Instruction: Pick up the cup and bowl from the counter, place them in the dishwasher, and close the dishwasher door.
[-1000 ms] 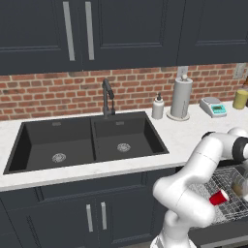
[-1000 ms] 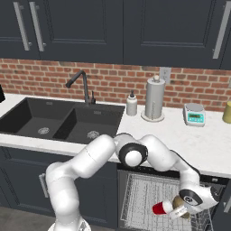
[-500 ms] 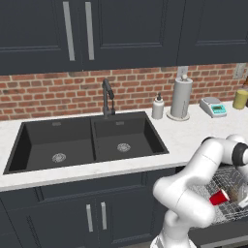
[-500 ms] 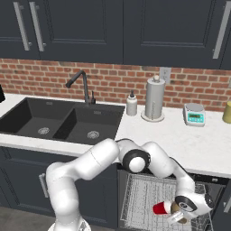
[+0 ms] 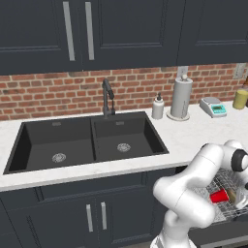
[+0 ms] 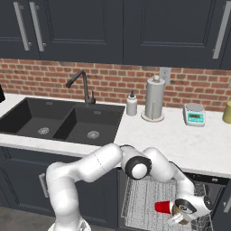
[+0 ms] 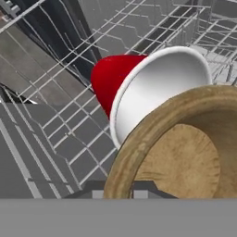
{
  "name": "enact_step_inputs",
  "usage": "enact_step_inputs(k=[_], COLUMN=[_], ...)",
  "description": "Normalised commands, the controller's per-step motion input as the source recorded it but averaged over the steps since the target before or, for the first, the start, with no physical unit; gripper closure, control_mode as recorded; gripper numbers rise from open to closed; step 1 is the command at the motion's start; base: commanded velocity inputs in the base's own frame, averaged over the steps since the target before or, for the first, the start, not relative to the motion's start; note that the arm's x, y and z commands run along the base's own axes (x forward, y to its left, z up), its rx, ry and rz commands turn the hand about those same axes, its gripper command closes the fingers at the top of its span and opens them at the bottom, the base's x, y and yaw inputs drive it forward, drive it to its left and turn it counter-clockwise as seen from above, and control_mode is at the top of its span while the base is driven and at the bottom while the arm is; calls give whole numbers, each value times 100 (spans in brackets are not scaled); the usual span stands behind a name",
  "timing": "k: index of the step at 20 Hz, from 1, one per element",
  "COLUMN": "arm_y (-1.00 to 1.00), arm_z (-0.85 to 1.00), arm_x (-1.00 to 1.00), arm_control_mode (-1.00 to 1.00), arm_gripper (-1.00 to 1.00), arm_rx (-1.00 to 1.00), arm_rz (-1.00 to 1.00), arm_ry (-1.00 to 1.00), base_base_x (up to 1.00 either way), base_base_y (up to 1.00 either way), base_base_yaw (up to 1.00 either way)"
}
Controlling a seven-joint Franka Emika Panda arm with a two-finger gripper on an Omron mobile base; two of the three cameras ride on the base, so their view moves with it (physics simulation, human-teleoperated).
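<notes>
Cup (image 7: 111, 78) lies on its side in the dishwasher's grey wire rack (image 6: 140, 198), red outside, smooth white inside. Just beside it is the round brown bowl (image 7: 185, 157), woody-looking, right by my gripper (image 6: 180, 217). My fingers hold it. I think the door still needs shutting.

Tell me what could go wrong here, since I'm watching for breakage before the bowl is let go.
The bowl is right against the red cup lying on its side in the wire rack; lowering it could knock or roll the cup. The rack stands pulled out, so shutting the door now would likely jam.
</notes>
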Motion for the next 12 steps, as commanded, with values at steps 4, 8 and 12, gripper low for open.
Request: enact_step_inputs(k=[4, 8, 12], arm_y=[0, 0, 0], arm_z=[-1, 0, 0], arm_x=[10, 3, 0], arm_control_mode=[-100, -100, -100], arm_gripper=[100, 100, -100], arm_rx=[0, 0, 0], arm_rz=[0, 0, 0], arm_ry=[0, 0, 0], base_base_x=[0, 0, 0], base_base_y=[0, 0, 0], base_base_yaw=[0, 0, 0])
